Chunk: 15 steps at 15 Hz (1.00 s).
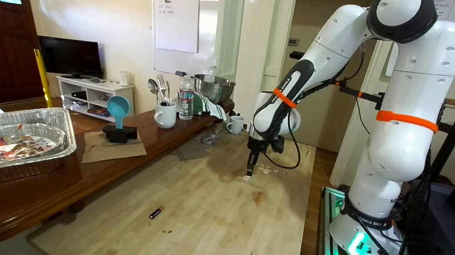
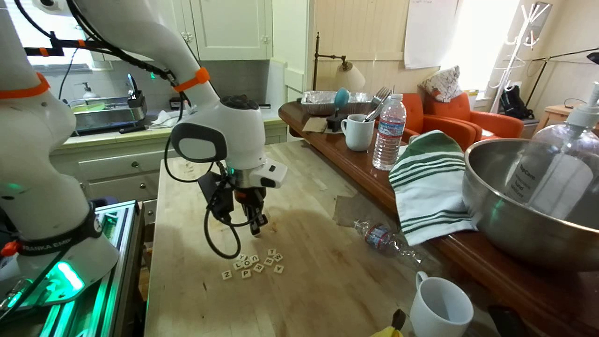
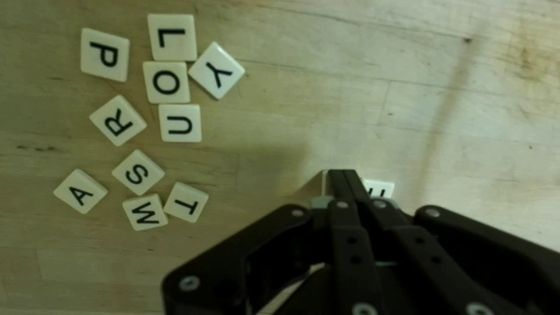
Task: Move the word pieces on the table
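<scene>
a black two-fingered gripper (image 3: 342,171) points down at a long table of pale wood planks (image 1: 212,230) — its jaws clenched finger against finger. small, square, cream-coloured word pieces (image 3: 118,120) with black letters lie in a loose group on the table, spread from nine to eleven o'clock of the gripper in the wrist view. a partly hidden cream tile (image 3: 379,189) sits just beside the gripper, past three o'clock — whether the two touch cannot be told. in an exterior view, a black cylindrical battery with a copper end (image 1: 156,211) lies toward eight o'clock. in an exterior view, a clear plastic bottle with a blue-and-red label (image 2: 376,236) lies on its side near three o'clock, a white loop-handled mug (image 2: 442,306) stands near four.
</scene>
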Tool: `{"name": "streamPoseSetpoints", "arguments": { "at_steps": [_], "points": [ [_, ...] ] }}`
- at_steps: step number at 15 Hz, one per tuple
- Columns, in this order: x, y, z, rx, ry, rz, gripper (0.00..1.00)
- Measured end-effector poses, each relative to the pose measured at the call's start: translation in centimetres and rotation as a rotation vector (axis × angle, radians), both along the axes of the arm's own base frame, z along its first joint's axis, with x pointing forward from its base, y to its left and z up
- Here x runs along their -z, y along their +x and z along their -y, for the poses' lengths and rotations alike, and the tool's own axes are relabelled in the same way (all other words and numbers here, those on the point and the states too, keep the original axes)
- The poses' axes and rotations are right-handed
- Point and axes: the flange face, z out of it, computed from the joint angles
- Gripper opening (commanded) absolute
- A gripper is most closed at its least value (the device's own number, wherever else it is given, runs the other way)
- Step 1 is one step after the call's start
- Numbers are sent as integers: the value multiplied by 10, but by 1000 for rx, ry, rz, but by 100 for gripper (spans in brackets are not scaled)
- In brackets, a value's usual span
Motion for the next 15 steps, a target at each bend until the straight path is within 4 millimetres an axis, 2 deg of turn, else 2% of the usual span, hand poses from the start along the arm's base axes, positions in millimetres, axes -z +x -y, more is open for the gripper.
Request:
{"name": "streamPoseSetpoints", "arguments": {
  "at_steps": [15],
  "points": [
    [0, -1, -1, 71, 29, 6, 0]
  ]
}}
